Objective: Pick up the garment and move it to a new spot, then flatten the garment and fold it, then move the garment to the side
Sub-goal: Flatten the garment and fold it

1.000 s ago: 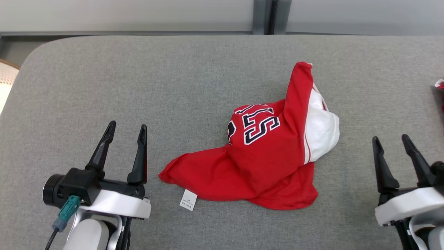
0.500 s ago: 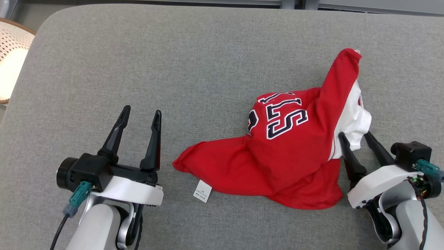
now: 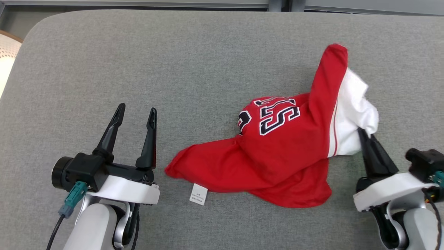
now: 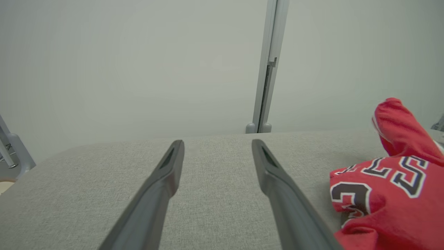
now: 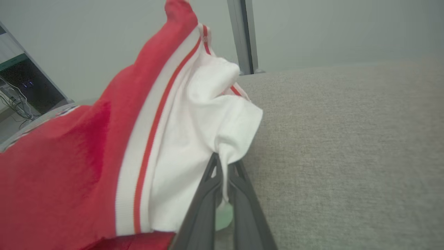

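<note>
A crumpled red and white garment [image 3: 281, 152] with dark numerals lies right of centre on the grey padded table [image 3: 173, 62]; a white care label sticks out at its near edge. My right gripper [image 3: 366, 133] is shut on the garment's white part at its right side. In the right wrist view the two fingers [image 5: 222, 166] pinch a fold of the white cloth of the garment [image 5: 180, 139]. My left gripper [image 3: 135, 113] stands open to the left of the garment, apart from it. In the left wrist view its fingers [image 4: 216, 149] frame bare table, the garment [image 4: 388, 184] at the right.
A pale perforated round object [image 3: 6, 62] sits off the table's far left corner. A grey wall with a vertical post [image 4: 267, 66] runs behind the table. Bare grey surface spreads left and beyond the garment.
My right gripper closed on the garment's white part. The head camera shifted. The left gripper stayed open in place.
</note>
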Controlling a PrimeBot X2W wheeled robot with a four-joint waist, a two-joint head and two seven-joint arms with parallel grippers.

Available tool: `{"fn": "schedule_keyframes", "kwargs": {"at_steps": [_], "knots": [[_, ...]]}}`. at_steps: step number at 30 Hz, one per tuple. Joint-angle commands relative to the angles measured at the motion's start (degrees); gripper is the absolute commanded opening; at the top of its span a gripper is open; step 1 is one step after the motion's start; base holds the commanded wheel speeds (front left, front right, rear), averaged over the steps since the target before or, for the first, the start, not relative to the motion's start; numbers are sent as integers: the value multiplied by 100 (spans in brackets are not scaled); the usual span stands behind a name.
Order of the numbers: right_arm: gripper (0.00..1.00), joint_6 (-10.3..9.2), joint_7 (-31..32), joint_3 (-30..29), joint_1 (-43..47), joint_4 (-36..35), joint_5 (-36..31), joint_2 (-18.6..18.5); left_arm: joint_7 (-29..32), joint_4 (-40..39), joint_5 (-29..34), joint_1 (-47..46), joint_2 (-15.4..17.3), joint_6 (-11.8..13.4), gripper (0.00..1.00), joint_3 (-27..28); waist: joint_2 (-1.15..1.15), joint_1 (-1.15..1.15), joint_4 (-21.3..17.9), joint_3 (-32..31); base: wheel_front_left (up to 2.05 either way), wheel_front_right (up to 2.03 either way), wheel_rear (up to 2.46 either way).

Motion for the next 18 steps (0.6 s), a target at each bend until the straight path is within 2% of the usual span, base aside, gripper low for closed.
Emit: {"fn": "schedule_keyframes", "kwargs": {"at_steps": [1,5,8,12,16,18], "knots": [[0,-2,-51,-57,62,-49,-45,-19,-22,-16,38,54,29,-7,100,25,0,0,-28,-18,0,0,0],[4,-1,39,-476,435,-511,-103,207,-22,-43,46,77,60,-15,100,69,0,0,-141,-54,0,0,0],[0,-2,118,-760,780,-853,-164,409,-22,-66,61,134,82,-17,100,92,0,0,-221,-70,0,0,0],[0,-2,183,-1014,1285,-1184,-166,622,-22,-86,67,180,89,-22,100,106,0,0,-285,-80,0,0,0],[0,-2,219,-1114,1766,-1327,-145,716,-23,-88,63,174,90,-41,100,114,0,0,-317,-94,0,0,0],[0,-2,201,-1099,1986,-1303,94,722,-23,-74,49,192,90,-38,100,118,0,0,-326,-101,0,0,0]]}}
